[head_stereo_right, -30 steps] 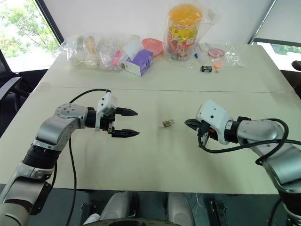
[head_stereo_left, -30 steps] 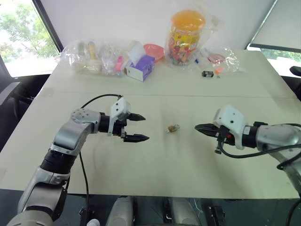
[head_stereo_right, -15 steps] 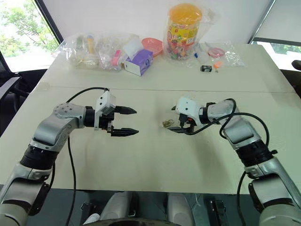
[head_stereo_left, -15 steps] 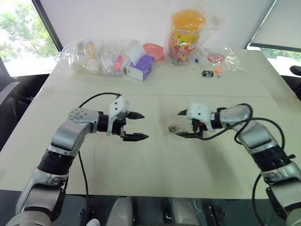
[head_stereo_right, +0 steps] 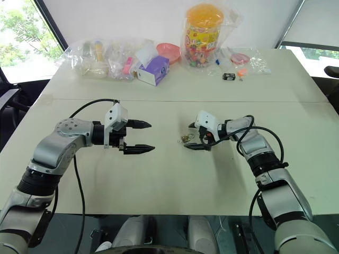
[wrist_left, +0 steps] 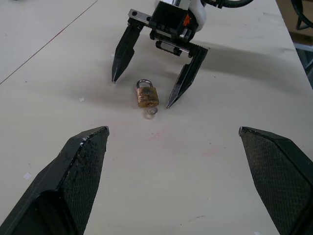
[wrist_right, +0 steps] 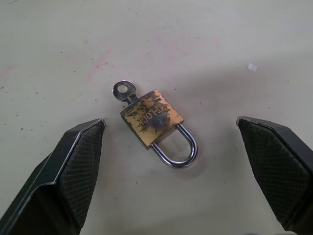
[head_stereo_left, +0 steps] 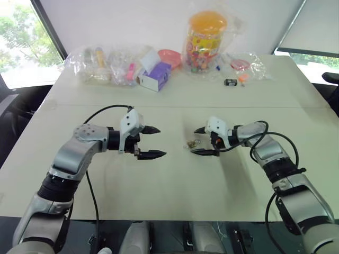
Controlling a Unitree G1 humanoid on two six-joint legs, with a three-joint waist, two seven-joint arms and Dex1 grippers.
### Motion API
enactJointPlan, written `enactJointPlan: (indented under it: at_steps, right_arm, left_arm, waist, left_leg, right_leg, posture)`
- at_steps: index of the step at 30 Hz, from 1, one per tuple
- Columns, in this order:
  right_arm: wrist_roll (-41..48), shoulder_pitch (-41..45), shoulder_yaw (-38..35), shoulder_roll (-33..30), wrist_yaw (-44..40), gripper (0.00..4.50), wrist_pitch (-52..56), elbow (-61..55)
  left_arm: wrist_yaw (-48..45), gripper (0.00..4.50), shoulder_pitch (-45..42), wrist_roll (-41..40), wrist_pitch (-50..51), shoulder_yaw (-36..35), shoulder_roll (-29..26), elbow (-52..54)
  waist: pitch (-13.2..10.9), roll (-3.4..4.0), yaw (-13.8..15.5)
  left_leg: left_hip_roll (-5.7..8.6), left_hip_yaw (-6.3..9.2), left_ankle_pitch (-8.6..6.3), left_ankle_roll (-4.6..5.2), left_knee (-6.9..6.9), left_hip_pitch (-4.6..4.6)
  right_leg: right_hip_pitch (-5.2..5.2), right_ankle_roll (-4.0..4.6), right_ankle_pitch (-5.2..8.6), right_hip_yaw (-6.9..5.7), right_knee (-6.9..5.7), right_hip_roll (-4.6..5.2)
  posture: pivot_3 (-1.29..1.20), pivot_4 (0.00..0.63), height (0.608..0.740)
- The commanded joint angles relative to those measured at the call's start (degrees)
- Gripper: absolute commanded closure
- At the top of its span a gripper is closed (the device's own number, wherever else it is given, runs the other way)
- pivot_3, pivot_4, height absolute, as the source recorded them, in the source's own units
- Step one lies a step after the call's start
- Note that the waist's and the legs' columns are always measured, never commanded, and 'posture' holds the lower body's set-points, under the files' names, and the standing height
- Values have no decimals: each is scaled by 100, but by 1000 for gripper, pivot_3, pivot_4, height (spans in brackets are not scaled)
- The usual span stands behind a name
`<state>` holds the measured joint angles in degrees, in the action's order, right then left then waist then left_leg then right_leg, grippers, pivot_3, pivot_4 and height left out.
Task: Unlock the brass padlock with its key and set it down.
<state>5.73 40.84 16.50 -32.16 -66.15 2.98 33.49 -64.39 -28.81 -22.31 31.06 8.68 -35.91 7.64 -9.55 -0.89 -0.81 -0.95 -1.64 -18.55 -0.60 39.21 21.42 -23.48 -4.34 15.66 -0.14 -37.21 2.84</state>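
Note:
The brass padlock (wrist_right: 152, 117) lies flat on the pale table (head_stereo_left: 175, 185), its silvery shackle looking closed. The small silver key (wrist_right: 122, 90) sticks out of the end of the body opposite the shackle. My right gripper (head_stereo_left: 194, 141) is open and low over the table. One finger is on each side of the padlock (wrist_left: 146, 95), and neither touches it. My left gripper (head_stereo_left: 161, 142) hovers open and empty a short way to the left of the padlock, pointing toward it.
Along the far edge stand a candy jar in a clear bag (head_stereo_left: 204, 39), a purple-and-white box (head_stereo_left: 155, 76), bags of small items (head_stereo_left: 103, 63), a pink bowl (head_stereo_left: 170, 55) and a small black-and-orange item (head_stereo_left: 233, 82).
My right arm has swung in from the right, and its gripper went from shut to open. It now straddles the padlock. The left gripper has held its place.

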Motion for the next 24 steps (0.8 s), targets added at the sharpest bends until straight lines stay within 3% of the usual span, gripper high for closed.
enactJointPlan:
  at_steps: [1, 10, 12, 14, 19, 24]
  right_arm:
    - [-174, 98, -124, 82, 155, 53, -81, 314]
    - [-391, -66, 23, 240, 4, 53, -166, 182]
    - [-405, -147, 50, 298, -15, 566, -157, 76]
    - [-424, -195, 55, 345, -12, 1352, -127, -3]
    - [-487, -298, 73, 436, 18, 3779, -87, -109]
    - [-635, -448, 18, 265, 184, 3791, -100, -381]
  left_arm:
    - [58, 0, 1, -77, -40, -91, 9, 181]
    - [144, 0, 13, -114, -36, -72, 62, 202]
    - [153, 0, 12, -118, -44, -71, 72, 189]
    - [161, 0, 9, -124, -44, -68, 79, 184]
    - [169, 0, -1, -149, -19, -53, 104, 189]
    - [156, 0, -30, -175, 23, -36, 148, 111]
  waist:
    - [0, 0, -1]
    - [2, 3, -29]
    - [2, 2, -29]
    - [3, 2, -39]
    - [4, 3, -49]
    - [5, 4, -46]
  left_leg:
    - [0, 0, 0, 0, 0, -1]
    - [-2, 0, 1, -2, -1, -4]
    - [-2, 0, 1, -2, -1, -4]
    - [-3, 0, 1, -2, -1, -4]
    - [-3, 0, 3, -5, -1, -10]
    - [-3, 1, 3, -6, -1, -11]
  right_leg:
    - [0, 0, 0, 0, -1, 0]
    - [-1, 0, 0, 0, -6, 1]
    - [-1, 0, 0, 0, -6, 2]
    - [0, 0, 0, 1, -6, 2]
    - [0, 1, -1, 1, -16, 2]
    - [0, 1, -1, 2, -19, 2]
  posture:
    - [0, 150, 740]
    - [0, 150, 740]
    - [0, 150, 740]
    - [0, 150, 740]
    - [0, 150, 740]
    - [0, 150, 740]
